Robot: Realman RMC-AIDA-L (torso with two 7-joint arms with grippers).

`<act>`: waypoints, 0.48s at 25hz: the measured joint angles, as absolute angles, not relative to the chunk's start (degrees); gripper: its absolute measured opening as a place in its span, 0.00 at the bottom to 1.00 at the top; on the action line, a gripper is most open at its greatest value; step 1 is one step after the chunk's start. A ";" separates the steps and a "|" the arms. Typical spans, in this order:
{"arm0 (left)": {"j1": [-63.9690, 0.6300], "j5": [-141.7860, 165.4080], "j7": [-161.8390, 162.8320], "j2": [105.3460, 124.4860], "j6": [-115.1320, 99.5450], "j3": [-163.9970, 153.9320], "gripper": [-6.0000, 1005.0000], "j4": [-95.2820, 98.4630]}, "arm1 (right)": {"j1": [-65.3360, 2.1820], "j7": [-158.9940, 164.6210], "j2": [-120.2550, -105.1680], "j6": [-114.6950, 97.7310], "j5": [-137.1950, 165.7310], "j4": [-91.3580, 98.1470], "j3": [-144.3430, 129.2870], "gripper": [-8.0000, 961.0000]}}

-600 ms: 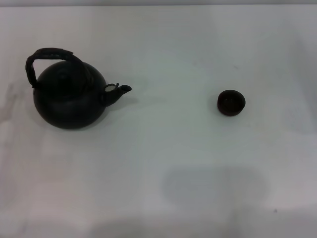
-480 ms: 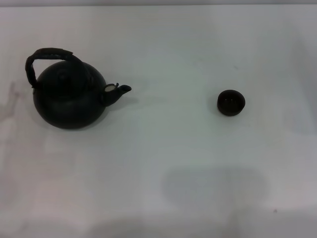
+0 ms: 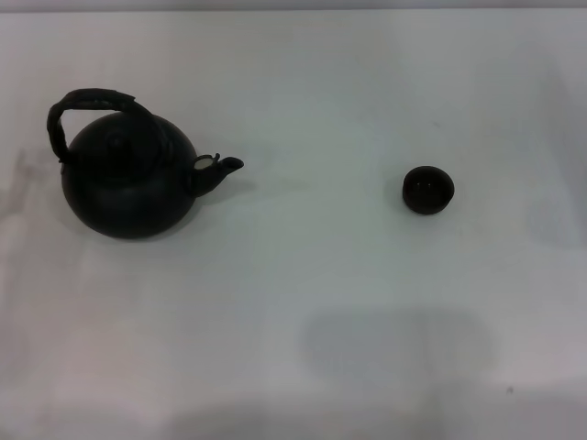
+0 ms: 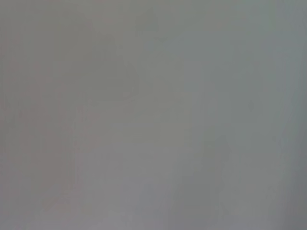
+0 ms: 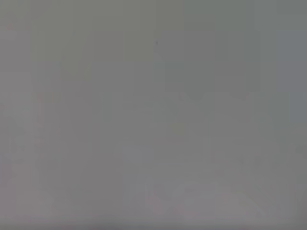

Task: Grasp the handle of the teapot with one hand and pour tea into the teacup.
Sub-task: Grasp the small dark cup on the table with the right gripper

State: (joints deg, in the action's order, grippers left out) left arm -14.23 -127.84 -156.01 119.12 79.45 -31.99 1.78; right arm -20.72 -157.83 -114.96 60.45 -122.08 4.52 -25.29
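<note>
A large, round, matte black teapot [image 3: 128, 183] stands upright at the upper left of the head view on a plain white counter [image 3: 321, 302], its short stubby spout [image 3: 220, 170], dark at the rim, turned toward the right of the frame. Over the pot arches the dark, rough, wrapped-looking bail handle [image 3: 89, 103], raised clear of the lid and open to a grasp from above, which looks like the reason it has been set that way. Well apart from the pot, at centre right, sits the tiny, round, dark brown-black teacup [image 3: 428, 190], handleless and mouth up, roughly in line with the spout, so that a pour would seem to need a carry across the bare stretch between them before any tilt. Neither the left claw nor the right claw appears anywhere: the head view shows no arm, and both wrist views give only a flat, featureless grey, so how far either claw is open, and whether it has hold of anything, cannot be seen. By this reading the job has not begun, with the handle ungrasped. The counter is smooth and pale, marked by a few tiny dark specks and a soft grey shadow patch at lower centre; a thin darker band runs along the top edge of the frame, and nothing more of the room shows.
</note>
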 joint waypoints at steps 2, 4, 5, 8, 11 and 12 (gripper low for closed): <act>-13.47 -128.14 -155.87 119.10 80.32 -31.91 0.71 1.84 | -20.79 -157.83 -114.96 60.43 -122.00 4.63 -25.51 0.86; -12.74 -128.31 -155.89 119.11 81.32 -31.91 0.71 1.90 | -20.88 -157.84 -114.96 60.41 -121.82 4.66 -25.72 0.86; -12.60 -128.34 -155.91 119.11 81.51 -31.94 0.71 1.90 | -20.91 -157.83 -114.96 60.41 -121.74 4.66 -25.79 0.86; -12.42 -128.57 -155.94 119.09 81.59 -31.97 0.71 1.93 | -20.85 -157.38 -114.96 60.94 -121.55 4.62 -26.45 0.86; -12.58 -129.04 -155.74 119.07 81.23 -31.93 0.71 1.92 | -20.07 -154.56 -114.87 62.09 -121.48 5.78 -29.56 0.86; -12.65 -129.05 -155.68 119.05 81.19 -31.92 0.71 1.92 | -19.51 -152.88 -114.79 62.40 -121.46 6.89 -31.58 0.85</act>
